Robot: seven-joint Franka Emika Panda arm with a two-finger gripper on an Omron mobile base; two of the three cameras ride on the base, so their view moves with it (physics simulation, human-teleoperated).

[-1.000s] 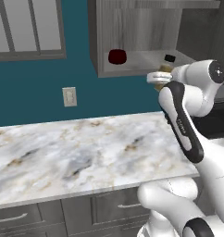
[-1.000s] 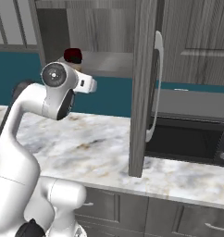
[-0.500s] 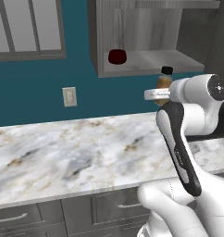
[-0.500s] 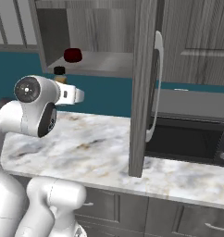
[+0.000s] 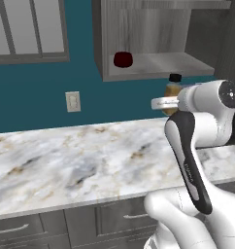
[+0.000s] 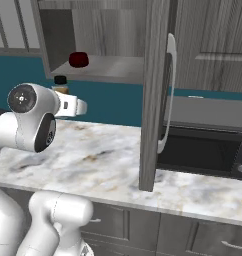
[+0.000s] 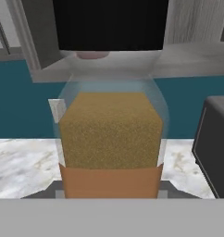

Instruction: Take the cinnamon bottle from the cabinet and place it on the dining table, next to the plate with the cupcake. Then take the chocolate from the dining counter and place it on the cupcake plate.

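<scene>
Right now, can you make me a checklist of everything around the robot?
Surface: marble counter, bare where visible.
Job's things: cinnamon bottle held upright, out of the cabinet, below its shelf.
Clutter: dark red bowl on the cabinet shelf.
End effector: end effector shut on the cinnamon bottle.
Cables: nothing seen.
Surroundings: open cabinet door, microwave, wall outlet, drawers under the counter.

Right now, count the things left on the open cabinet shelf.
1: a dark red bowl at the shelf's left end. The cinnamon bottle is out, below the shelf. The door may hide more.
</scene>
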